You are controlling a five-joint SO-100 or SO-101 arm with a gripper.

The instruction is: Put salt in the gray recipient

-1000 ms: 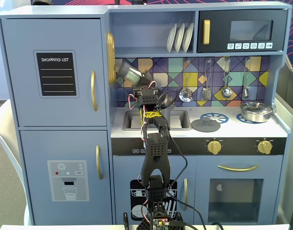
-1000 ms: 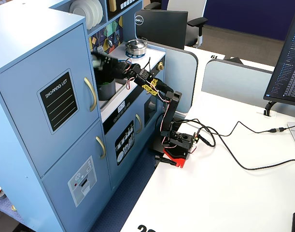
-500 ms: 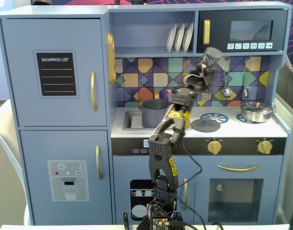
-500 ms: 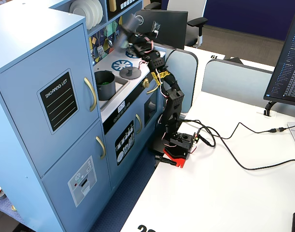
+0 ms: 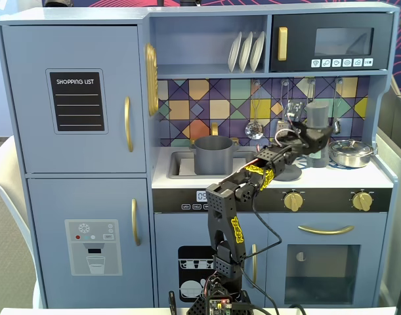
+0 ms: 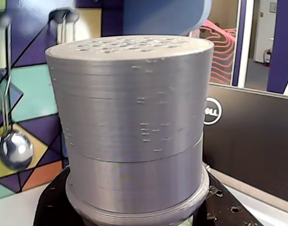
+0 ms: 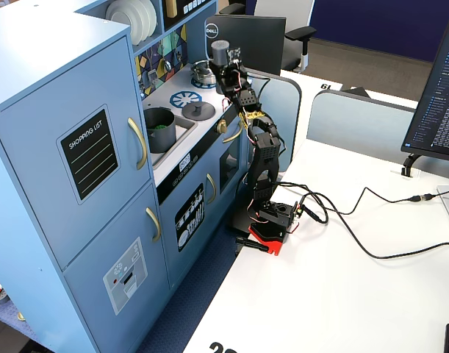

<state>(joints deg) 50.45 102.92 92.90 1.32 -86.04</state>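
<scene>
One gray salt shaker [image 6: 134, 132], layered printed plastic, tapered cylinder, perforated top, clamped in gripper [image 5: 316, 139]. One gray cylindrical pot [image 5: 213, 155] in sink.

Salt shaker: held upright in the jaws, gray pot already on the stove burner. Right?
Not quite. The gray pot sits in the sink, not on the burner, as a fixed view shows. The salt shaker is upright in the jaws.
</scene>
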